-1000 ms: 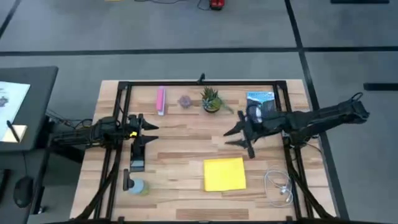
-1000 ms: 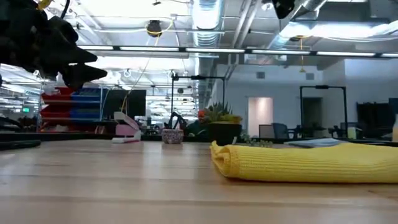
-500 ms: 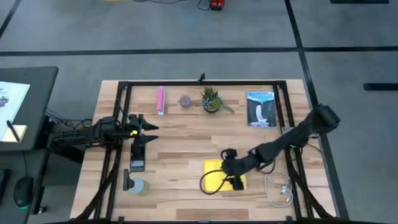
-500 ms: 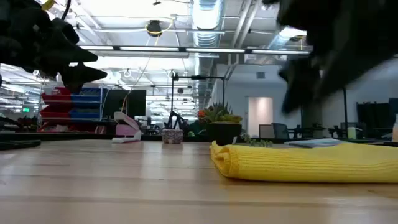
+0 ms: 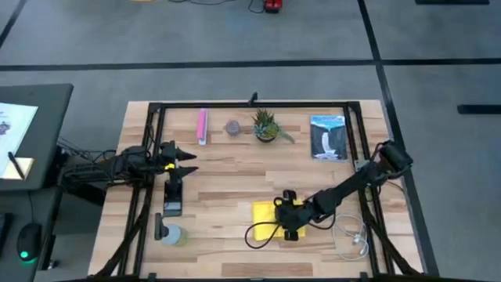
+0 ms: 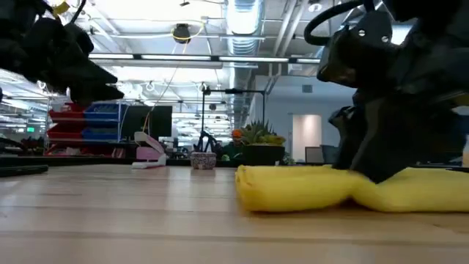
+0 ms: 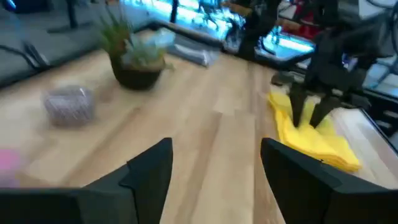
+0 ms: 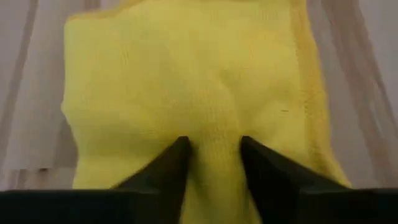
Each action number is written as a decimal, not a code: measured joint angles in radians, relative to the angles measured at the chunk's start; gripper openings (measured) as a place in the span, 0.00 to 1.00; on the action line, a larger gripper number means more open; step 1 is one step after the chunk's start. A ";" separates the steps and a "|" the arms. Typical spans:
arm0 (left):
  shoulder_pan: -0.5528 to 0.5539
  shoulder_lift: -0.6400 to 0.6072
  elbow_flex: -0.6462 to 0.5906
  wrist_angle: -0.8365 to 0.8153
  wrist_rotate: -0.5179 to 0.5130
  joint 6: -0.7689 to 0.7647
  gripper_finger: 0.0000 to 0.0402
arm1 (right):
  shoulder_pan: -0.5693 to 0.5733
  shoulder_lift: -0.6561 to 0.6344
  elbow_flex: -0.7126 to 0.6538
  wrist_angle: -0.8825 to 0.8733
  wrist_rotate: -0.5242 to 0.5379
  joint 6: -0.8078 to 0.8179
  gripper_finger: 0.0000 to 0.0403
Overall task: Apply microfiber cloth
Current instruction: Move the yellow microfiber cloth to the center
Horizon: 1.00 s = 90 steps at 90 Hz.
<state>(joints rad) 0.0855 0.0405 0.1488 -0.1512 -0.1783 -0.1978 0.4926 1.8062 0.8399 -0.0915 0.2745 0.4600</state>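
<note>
Microfiber cloth (image 5: pixel 268 214): bright yellow, lying on the wooden surface (image 5: pixel 227 176) toward its near edge, right of centre. Bunched and rippled under the right pincer; in the low view its left end forms a rounded roll, with a dip where the fingers press in.

Right pincer (image 5: pixel 288 223): down on the cloth, arm reaching in from the right side of the surface. Fingers (image 8: pixel 176 163) narrowly parted, tips sunk into the fabric with a ridge of cloth pinched up between them. The grip looks begun but not closed tight.

Left pincer (image 5: pixel 188 160): held above the left part of the surface, well apart from the cloth, fingers spread wide and holding nothing.

Other items on the surface:
- Pink bar (image 5: pixel 202 125), far side, left of centre.
- Small greyish pot (image 5: pixel 232 127), just beside the bar.
- Potted plant (image 5: pixel 266 125), far side, centre.
- Blue booklet (image 5: pixel 327 136), far right.
- Black phone (image 5: pixel 172 201), left, below the left pincer.
- White cable (image 5: pixel 351 233), near right corner.
</note>
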 joint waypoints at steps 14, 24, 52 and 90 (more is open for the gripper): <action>-0.014 0.062 0.106 -0.125 -0.111 0.061 0.56 | -0.039 -0.119 -0.015 -0.157 0.026 0.052 0.03; -0.026 0.124 0.187 -0.171 -0.172 0.078 0.56 | -0.077 -0.216 -0.010 -0.157 0.092 0.131 0.01; -0.068 0.361 0.364 -0.246 -0.180 0.081 0.56 | -0.239 -0.193 0.020 0.099 0.005 -0.253 0.00; -0.122 0.477 0.649 -0.524 -0.178 -0.015 0.56 | -0.422 0.048 0.199 0.153 -0.204 -0.563 0.02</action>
<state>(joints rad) -0.0361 0.5171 0.7979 -0.6754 -0.3558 -0.2130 0.0708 1.8546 1.0384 0.0613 0.0703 -0.1028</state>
